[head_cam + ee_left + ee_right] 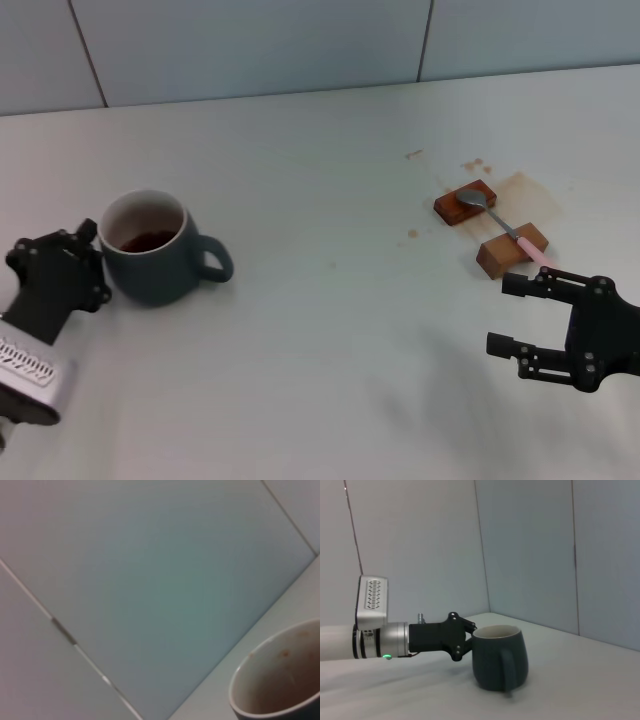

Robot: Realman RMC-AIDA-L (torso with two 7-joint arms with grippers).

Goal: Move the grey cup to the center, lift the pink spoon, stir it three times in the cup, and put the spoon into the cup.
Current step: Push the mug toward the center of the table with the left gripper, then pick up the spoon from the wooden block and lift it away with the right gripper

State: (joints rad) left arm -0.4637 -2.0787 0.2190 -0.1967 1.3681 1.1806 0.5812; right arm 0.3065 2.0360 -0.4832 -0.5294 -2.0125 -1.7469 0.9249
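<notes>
— Where does the left gripper (88, 262) sit?
— Right against the grey cup (152, 250), on the side away from its handle, which points toward the table's middle. From the right wrist view its fingers (462, 639) reach the cup's wall, but I can't tell whether they clamp it or only touch.
— What's in the cup?
— A whitish inside with brown stains and a dark brown pool at the bottom.
— And the right gripper (512, 315)?
— Hovering low over the white table (330, 350), jaws spread apart, holding nothing.
— The pink spoon (503, 225)?
— Just beyond that gripper, bridging two wooden blocks (488, 229), silver bowl on the far one, pink handle on the nearer. Brown stains mark the table around them.
</notes>
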